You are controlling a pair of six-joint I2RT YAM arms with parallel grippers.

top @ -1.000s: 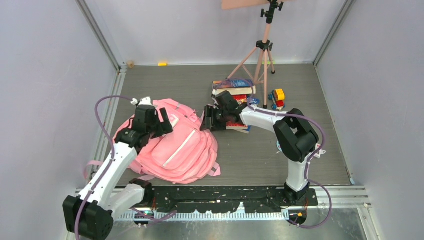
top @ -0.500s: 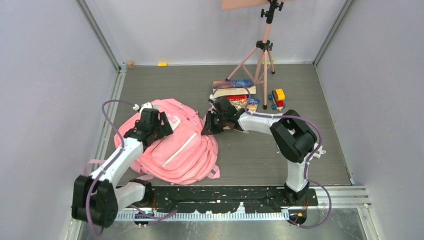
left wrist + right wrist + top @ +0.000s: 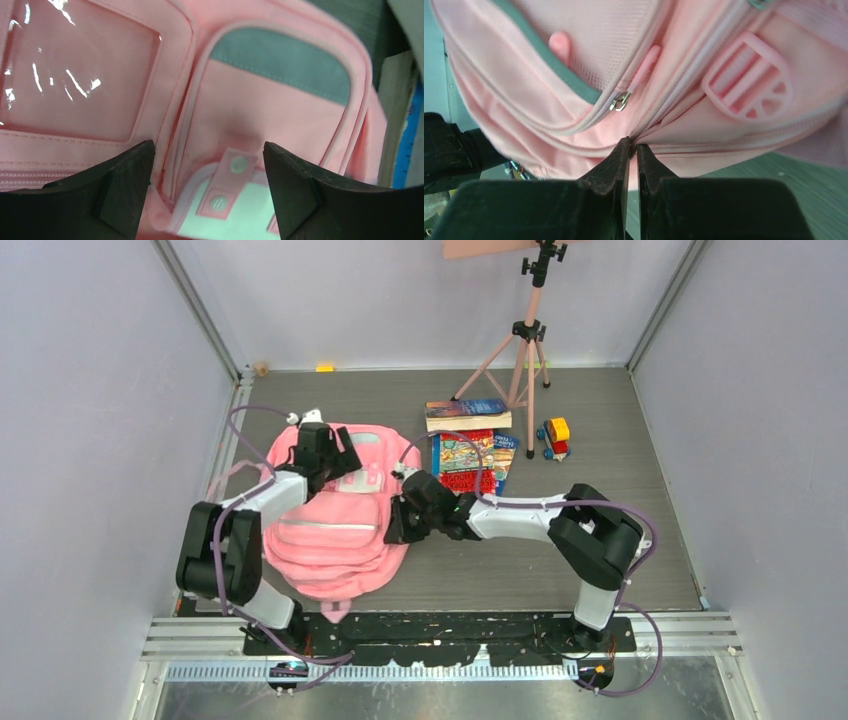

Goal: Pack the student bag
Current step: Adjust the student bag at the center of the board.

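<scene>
Grey table (image 3: 568, 590): student bag (image 3: 330, 535), zip (image 3: 620, 102) closed, right claw (image 3: 633, 148) pinching seam.

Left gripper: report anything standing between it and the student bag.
Nothing visible does. The left gripper hangs open directly above the student bag, and only the bag's own pink fabric shows between its jaws. The right gripper is pinched shut on a fold at the bag's edge.

The left gripper (image 3: 207, 155) hangs with its fingers spread wide over the pink backpack (image 3: 260, 115). A pink tab (image 3: 227, 182) with two snaps lies between them. A shiny clear window (image 3: 75, 75) covers the backpack's left part, and books (image 3: 397, 125) show just past its right edge.
</scene>
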